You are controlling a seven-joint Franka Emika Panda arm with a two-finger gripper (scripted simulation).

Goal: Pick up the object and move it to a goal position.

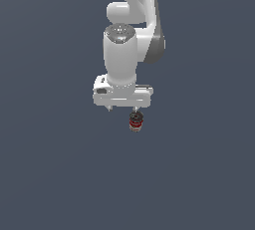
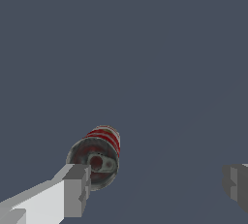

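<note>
The object is a tiny can with a red band, a dark top and a pale base. In the exterior view it stands upright just below the white gripper, under the fingertip on that view's right. The gripper is open, its fingers spread wide and holding nothing. In the wrist view the can shows its dark top with a pull tab and lies close by one finger, which covers part of its rim. The other finger is far from it. The gripper's middle is off to the can's side.
Only a plain dark grey-blue ground shows in both views. The white arm rises above the gripper. No goal marker shows.
</note>
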